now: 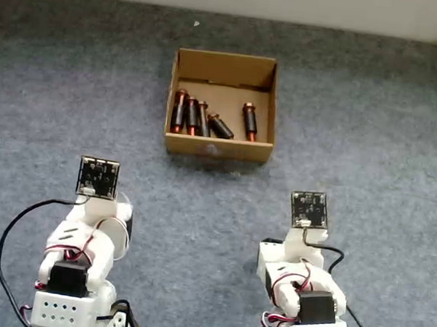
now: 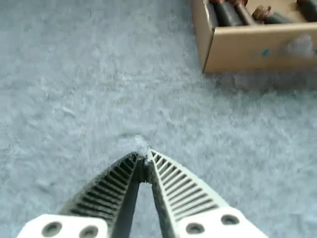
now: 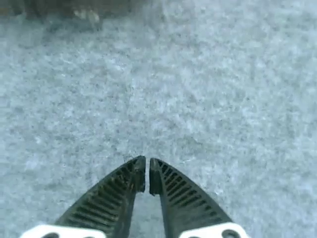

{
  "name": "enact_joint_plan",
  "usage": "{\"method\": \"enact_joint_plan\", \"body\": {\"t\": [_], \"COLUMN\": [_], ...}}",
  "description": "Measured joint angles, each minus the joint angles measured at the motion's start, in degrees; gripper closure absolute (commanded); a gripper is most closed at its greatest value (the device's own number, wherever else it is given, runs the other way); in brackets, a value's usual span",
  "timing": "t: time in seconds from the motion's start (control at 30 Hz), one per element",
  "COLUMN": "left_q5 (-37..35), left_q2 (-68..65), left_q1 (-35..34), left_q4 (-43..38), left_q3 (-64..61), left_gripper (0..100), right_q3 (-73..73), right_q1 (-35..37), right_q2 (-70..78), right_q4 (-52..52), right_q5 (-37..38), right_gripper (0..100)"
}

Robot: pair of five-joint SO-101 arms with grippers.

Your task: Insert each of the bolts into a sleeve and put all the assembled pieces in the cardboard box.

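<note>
Left hand (image 2: pixel 144 159) closed, right hand (image 3: pixel 147 166) closed, cardboard box (image 1: pixel 218 147) well ahead, assembled pieces (image 1: pixel 193 117) inside

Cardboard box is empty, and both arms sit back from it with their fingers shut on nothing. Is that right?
No: the cardboard box is not empty. The high view shows assembled pieces lying inside it. The rest stands: the left gripper and the right gripper sit back from it, fingers shut on nothing.

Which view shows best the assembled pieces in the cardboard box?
The high view: it looks down into the cardboard box, where five assembled pieces lie. The left wrist view catches some ends at one box corner; the right wrist view, a dark blur.
</note>
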State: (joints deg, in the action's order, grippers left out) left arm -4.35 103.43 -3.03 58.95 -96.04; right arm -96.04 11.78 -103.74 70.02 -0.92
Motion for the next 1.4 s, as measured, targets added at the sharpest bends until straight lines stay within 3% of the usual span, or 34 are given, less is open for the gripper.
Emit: {"method": "enact_joint_plan", "body": {"t": [0.17, 0.27, 1.4], "left_q5": [0.0, 0.0, 0.0], "left_q2": [0.0, 0.0, 0.0], "left_q1": [0.0, 0.0, 0.0], "left_q4": [12.3, 15.6, 16.0], "left_q3": [0.0, 0.0, 0.0], "left_gripper": [99, 99, 99], "right_q3": [0.0, 0.0, 0.0], "right_q1": [0.0, 0.0, 0.0], "right_q2": [0.0, 0.0, 0.0], "right_q4": [0.5, 0.5, 0.5], "right_q5": [0.0, 0.0, 0.0], "right_gripper": [98.3, 98.3, 98.3]}}
